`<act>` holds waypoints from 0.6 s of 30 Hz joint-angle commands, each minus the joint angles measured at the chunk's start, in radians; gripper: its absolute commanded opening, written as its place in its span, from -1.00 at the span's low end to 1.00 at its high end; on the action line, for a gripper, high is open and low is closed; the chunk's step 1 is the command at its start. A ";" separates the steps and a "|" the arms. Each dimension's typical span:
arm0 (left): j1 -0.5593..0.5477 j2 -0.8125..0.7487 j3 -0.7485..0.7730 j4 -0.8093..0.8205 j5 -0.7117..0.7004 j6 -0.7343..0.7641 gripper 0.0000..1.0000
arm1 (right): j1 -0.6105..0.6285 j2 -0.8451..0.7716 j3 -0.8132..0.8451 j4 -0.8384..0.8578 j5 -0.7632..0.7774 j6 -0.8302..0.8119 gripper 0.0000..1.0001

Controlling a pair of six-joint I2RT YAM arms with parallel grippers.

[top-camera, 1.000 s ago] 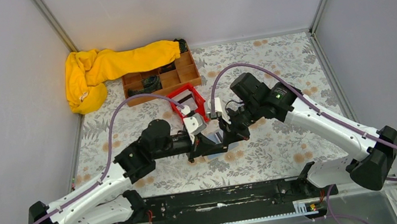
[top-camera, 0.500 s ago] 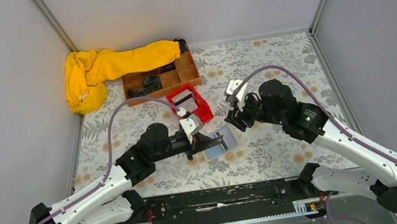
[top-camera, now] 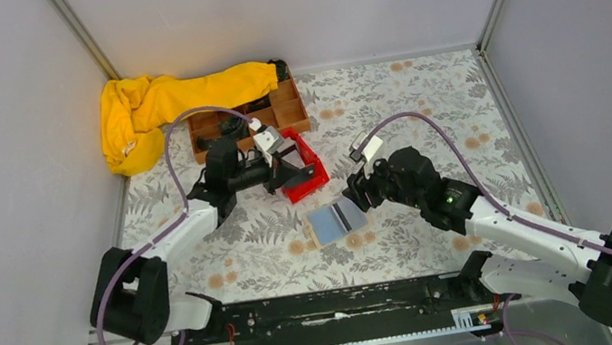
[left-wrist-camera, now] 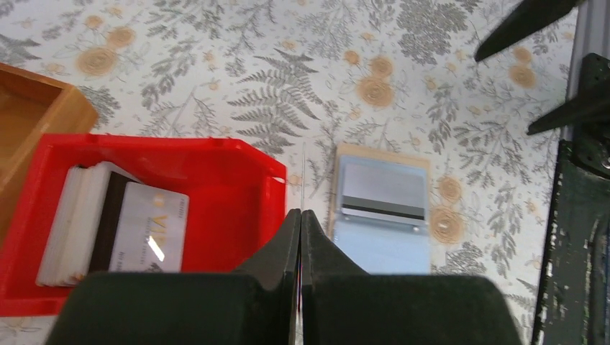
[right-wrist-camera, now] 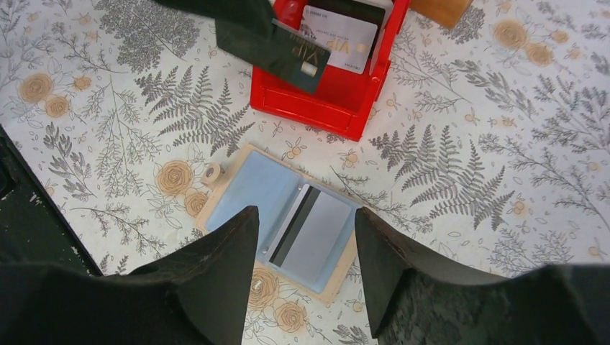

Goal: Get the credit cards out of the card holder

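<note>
A: So, how far are we?
B: Nearly done, we judge: red bin holds a card stack; card holder open beside it, one grey card inside; right gripper wide, empty, above it; left gripper pinching a dark card at bin's rim.

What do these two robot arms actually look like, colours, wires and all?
Both the left arm and the right arm have white tube-like segments joined by chunky black joints. A purple cable loops along each one. The fingers are matte black, tapered wedges. A small green light glows on the right arm's black housing.
</note>
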 commanded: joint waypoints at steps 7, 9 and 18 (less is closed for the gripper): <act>0.137 0.238 0.212 0.200 0.235 0.022 -1.00 | 0.003 0.086 -0.016 0.149 0.007 0.018 0.17; 0.148 0.278 0.227 0.224 0.237 0.014 -1.00 | 0.003 0.100 -0.017 0.150 0.014 0.014 0.17; 0.192 0.367 0.252 0.207 0.204 0.044 -1.00 | -0.013 0.133 -0.023 0.168 0.029 0.010 0.16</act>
